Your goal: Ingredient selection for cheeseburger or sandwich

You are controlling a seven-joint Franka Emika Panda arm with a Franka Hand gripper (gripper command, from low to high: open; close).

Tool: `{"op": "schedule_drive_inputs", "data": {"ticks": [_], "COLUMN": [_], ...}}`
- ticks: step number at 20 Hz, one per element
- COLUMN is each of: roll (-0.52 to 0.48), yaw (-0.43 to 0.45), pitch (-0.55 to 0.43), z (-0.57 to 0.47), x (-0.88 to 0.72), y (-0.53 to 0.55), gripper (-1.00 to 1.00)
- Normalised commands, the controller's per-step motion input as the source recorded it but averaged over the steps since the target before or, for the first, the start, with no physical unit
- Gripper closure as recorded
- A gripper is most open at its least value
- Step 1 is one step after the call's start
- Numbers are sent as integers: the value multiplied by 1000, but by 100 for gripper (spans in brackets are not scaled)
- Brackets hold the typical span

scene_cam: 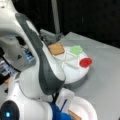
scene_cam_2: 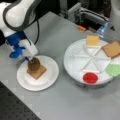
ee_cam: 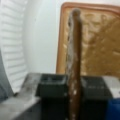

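Gripper [scene_cam_2: 29, 59] clamping patty [scene_cam_2: 33, 64] edgewise over bread slice [scene_cam_2: 36, 72].
Wrist view and second front view showing patty [ee_cam: 74, 62] pinched between fingers [ee_cam: 51, 86].

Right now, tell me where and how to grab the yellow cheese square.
Probably pinch two opposite straight edges of the cheese square, coming from above: it lies flat in the divided tray. The claw is shut on the patty over the plate.
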Motion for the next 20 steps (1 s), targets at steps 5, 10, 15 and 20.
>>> {"op": "schedule_drive_inputs", "data": {"ticks": [5,10,15,20], "roll": [46,46,48,53], "yaw": [240,239,213,211], "pitch": [52,30,44,44], "z": [-83,-76,-8,-2], "x": [241,257,276,309], "y": [-269,-296,-265,-233], "gripper": [100,100,100,100]}}
